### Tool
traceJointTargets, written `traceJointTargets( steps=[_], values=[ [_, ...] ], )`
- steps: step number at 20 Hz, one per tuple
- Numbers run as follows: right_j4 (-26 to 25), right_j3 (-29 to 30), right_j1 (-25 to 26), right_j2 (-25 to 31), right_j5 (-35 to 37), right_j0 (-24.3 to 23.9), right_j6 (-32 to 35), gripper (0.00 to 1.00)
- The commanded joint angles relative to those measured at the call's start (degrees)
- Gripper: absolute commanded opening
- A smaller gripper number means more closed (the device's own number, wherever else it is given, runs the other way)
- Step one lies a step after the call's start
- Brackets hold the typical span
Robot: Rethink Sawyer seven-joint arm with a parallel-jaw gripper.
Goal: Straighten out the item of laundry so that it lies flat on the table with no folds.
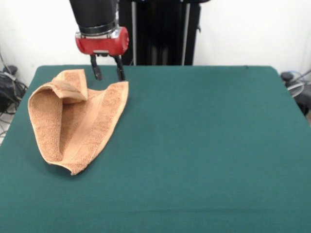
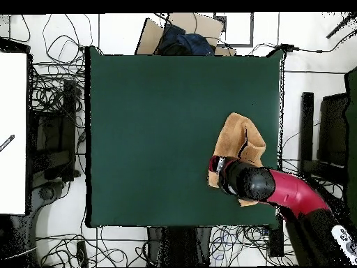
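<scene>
From the front, my claw (image 1: 108, 69) hangs with fingers spread and empty just above the towel (image 1: 77, 121) – crumpled, one flap folded over, near the table's (image 1: 204, 145) far left corner. No label shows.

From overhead, my arm (image 2: 279, 192) covers part of the towel (image 2: 237, 143) by the table's (image 2: 153, 132) right edge.

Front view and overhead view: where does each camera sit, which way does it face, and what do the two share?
Front view: sits across the table, facing the robot; shows the towel folded over itself, plus the arm's red wrist and open end effector above the towel's far edge.
Overhead view: sits above, looking straight down; shows the whole table, the red and black arm reaching in from the bottom right, covering part of the towel.
Shared: towel, table, arm.
</scene>
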Motion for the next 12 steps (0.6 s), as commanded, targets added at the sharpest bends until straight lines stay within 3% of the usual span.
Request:
traceJointTargets(
  steps=[1, 5, 12],
  values=[
    [-4.5, -0.8, -2.5, 3.0, 4.7, 0.8, -6.2, 1.00],
    [-8.3, -1.7, -3.3, 1.6, 3.0, 1.5, -7.1, 1.00],
    [-9.2, -1.7, -3.0, 3.2, 4.4, -0.4, -7.8, 1.00]
  ],
)
